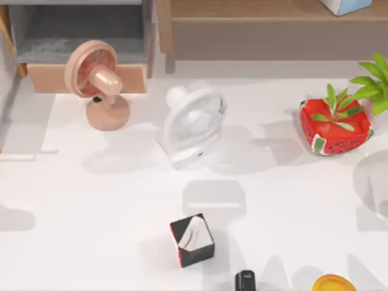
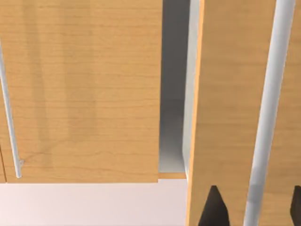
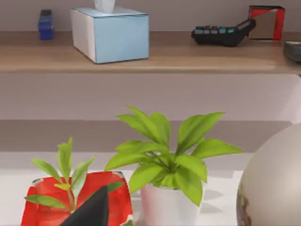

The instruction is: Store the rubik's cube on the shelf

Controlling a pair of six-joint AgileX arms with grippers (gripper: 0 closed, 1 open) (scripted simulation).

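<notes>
One black cube [image 1: 192,240] nearest; two fans; one shelf [image 1: 267,24]; pincer states unreadable.

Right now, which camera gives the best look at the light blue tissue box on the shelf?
The right wrist view: the tissue box stands whole on the shelf board. The top view catches just its corner at the frame's edge. The left wrist view faces wooden cabinet panels.

The tissue box [image 1: 345,5] and yellow object [image 1: 333,283], perhaps a lid, are edge-cropped.
</notes>
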